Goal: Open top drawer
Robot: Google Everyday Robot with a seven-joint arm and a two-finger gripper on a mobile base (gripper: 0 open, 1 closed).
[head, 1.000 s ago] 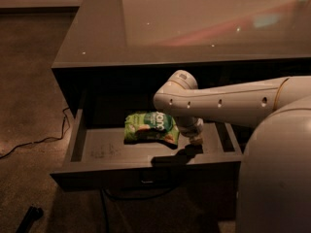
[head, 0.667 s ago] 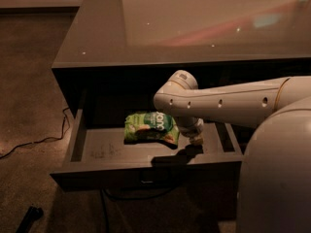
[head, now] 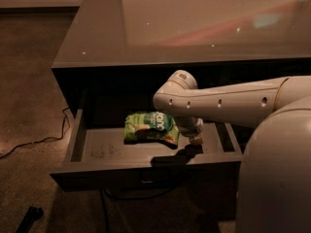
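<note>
The top drawer stands pulled out from under the glossy counter, its dark front facing me and its grey floor and walls showing. A green snack bag lies on the drawer floor near the middle. My gripper hangs from the white arm and sits low behind the drawer's front wall, right of centre, just right of the bag. Its pale tip lies in the light a little behind the front edge. The drawer's pull is barely visible under the front edge.
The grey counter top spans above the drawer. A black cable runs over the floor at the left and a loop hangs below the drawer. A small dark object lies at the bottom left. My white body fills the lower right.
</note>
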